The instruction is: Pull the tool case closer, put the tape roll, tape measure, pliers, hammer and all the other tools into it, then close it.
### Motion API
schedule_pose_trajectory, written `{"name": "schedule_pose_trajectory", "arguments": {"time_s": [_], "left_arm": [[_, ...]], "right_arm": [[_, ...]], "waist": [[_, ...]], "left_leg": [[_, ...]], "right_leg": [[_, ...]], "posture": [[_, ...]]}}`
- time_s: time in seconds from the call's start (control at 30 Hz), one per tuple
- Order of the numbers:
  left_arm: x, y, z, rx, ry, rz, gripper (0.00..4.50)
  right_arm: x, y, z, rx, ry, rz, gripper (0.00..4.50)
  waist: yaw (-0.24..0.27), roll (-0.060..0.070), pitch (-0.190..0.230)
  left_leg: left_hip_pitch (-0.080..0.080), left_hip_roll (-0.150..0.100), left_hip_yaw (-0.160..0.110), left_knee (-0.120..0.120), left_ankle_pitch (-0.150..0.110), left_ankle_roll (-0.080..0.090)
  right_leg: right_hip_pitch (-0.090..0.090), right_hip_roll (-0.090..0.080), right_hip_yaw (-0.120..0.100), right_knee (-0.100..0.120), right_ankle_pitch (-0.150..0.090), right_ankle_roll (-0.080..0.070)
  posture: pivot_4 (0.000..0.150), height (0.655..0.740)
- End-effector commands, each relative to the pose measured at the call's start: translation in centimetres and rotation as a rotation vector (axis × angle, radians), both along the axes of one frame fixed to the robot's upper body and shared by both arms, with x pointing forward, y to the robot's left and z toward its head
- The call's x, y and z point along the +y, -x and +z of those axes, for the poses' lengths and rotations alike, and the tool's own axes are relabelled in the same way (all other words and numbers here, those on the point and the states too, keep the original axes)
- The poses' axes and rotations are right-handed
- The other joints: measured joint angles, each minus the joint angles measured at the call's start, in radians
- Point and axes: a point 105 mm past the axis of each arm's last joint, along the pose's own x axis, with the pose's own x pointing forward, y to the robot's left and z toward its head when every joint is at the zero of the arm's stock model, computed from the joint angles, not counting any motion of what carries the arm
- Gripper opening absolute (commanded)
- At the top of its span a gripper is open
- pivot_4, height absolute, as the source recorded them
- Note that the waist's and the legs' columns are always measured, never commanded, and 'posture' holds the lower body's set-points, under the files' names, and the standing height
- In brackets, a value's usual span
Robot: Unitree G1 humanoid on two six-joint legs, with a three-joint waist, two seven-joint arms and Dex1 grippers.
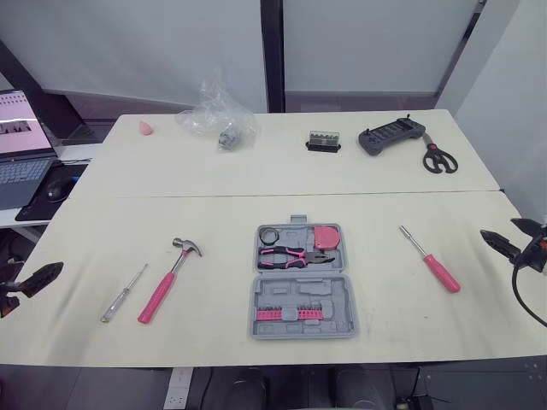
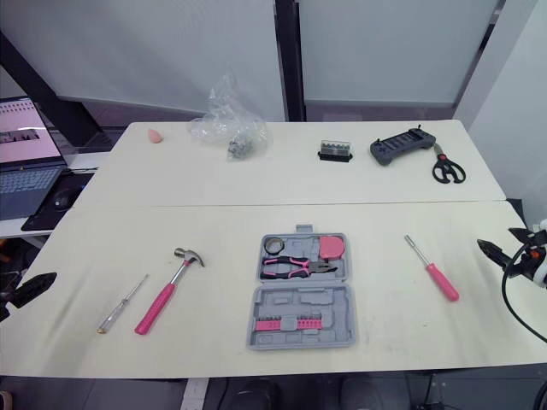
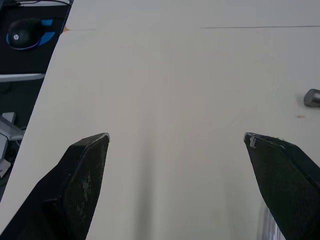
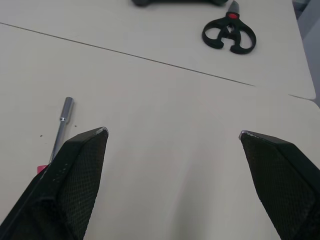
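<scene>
The open tool case (image 1: pixel 346 318) lay mid-bench (image 1: pixel 222 179) near the front edge, seemingly close enough for both arms. The tape roll (image 1: pixel 270 235), tape measure (image 1: pixel 326 239) and pliers (image 1: pixel 293 255) sat in its moulded far half. The hammer (image 1: pixel 167 280) and slim screwdriver (image 1: pixel 122 295) lay to its left and a pink-handled driver (image 1: pixel 432 260) to its right, each ringed by bare bench. The left pincer (image 3: pixel 176 137) and right pincer (image 4: pixel 172 134) hovered released and empty near the side edges.

Bright, even lighting; soft shadows; sharp focus.
</scene>
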Motion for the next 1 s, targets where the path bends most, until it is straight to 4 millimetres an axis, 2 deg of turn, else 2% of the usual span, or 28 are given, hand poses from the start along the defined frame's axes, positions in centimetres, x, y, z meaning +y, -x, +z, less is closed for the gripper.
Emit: {"name": "schedule_pose_trajectory", "arguments": {"time_s": [0.03, 0.17, 0.27, 0.4, 0.47, 0.5, 0.6, 0.67, 0.73, 0.83, 1.0], "left_arm": [[0.6, -0.4, 2.0, -0.072, -0.062, 0.018, 4.5], [0.5, -0.7, 2.8, -0.134, -0.127, 0.025, 4.5], [0.5, -0.5, 3.1, -0.17, -0.167, 0.034, 4.5], [0.0, 0.8, 2.3, -0.112, -0.126, 0.024, 4.5], [-1.1, 1.8, 2.2, -0.102, -0.111, -0.011, 4.5], [-1.5, 2.3, 2.2, -0.095, -0.107, -0.019, 4.5], [-2.7, 4.5, 1.8, -0.071, -0.093, -0.029, 4.5], [-3.6, 6.5, 1.1, -0.036, -0.066, -0.035, 4.5], [-4.6, 8.3, 0.4, -0.001, -0.043, -0.035, 4.5], [-6.1, 10.5, -0.5, 0.049, -0.015, -0.036, 4.5], [-8.2, 13.5, -2.1, 0.142, 0.013, -0.049, 4.5]], "right_arm": [[-0.8, -0.5, 1.6, -0.077, 0.033, -0.048, 4.48], [1.0, -1.7, 2.3, -0.09, 0.086, 0.028, 4.48], [4.0, -3.1, 3.4, -0.132, 0.102, 0.138, 4.48], [10.3, -4.7, 5.0, -0.199, 0.078, 0.35, 4.48], [14.7, -4.7, 5.9, -0.231, 0.053, 0.509, 4.48], [16.1, -4.6, 6.3, -0.244, 0.041, 0.557, 4.48], [21.5, -3.6, 7.9, -0.269, -0.053, 0.742, 4.48], [25.5, -2.0, 8.6, -0.266, -0.1, 0.908, 4.48], [28.5, -0.3, 9.4, -0.266, -0.137, 1.044, 4.48], [31.4, 2.0, 10.0, -0.271, -0.107, 1.224, 4.48], [33.4, 3.8, 10.4, -0.28, -0.077, 1.379, 4.48]], "waist": [[-0.002, 0.0, 0.0], [-0.006, 0.0, 0.0], [-0.015, 0.0, 0.0], [-0.033, 0.001, 0.0], [-0.036, 0.001, 0.0], [-0.034, 0.001, 0.0], [-0.028, 0.001, 0.0], [-0.024, 0.0, 0.0], [-0.018, 0.0, 0.0], [0.0, -0.001, -0.001], [0.03, -0.006, -0.003]], "left_leg": [[0.0, 0.0, 0.0, 0.0, 0.0, 0.0], [0.0, 0.0, 0.0, 0.0, 0.0, 0.0], [0.0, 0.0, 0.0, 0.0, 0.0, 0.0], [0.0, 0.001, 0.0, 0.0, 0.001, -0.001], [0.0, 0.001, 0.0, 0.0, 0.0, -0.001], [0.0, 0.002, 0.0, 0.0, 0.001, -0.001], [-0.001, 0.002, -0.001, 0.0, 0.0, -0.001], [-0.001, 0.002, -0.002, 0.0, 0.0, -0.001], [-0.001, 0.004, -0.002, 0.0, 0.0, -0.001], [-0.001, 0.004, -0.002, 0.0, -0.001, -0.001], [-0.001, 0.003, 0.0, 0.0, -0.001, -0.001]], "right_leg": [[0.0, 0.0, 0.0, 0.0, 0.0, 0.0], [0.0, 0.0, 0.001, 0.001, 0.0, 0.0], [-0.001, 0.0, 0.001, 0.001, 0.0, 0.0], [-0.001, 0.0, 0.001, 0.001, 0.0, 0.0], [-0.002, 0.0, 0.001, 0.002, 0.0, 0.0], [-0.002, 0.0, 0.001, 0.002, 0.0, 0.0], [-0.002, 0.0, 0.001, 0.001, 0.0, 0.0], [-0.002, -0.001, 0.001, 0.0, 0.0, -0.001], [-0.002, -0.001, 0.002, -0.001, 0.001, -0.001], [-0.002, -0.001, 0.001, -0.002, 0.001, -0.001], [-0.001, 0.0, -0.001, -0.003, 0.001, -0.002]], "posture": [[0.15, 0.74], [0.15, 0.74], [0.15, 0.74], [0.15, 0.74], [0.15, 0.74], [0.15, 0.74], [0.15, 0.74], [0.15, 0.74], [0.15, 0.74], [0.15, 0.74], [0.15, 0.74]]}}
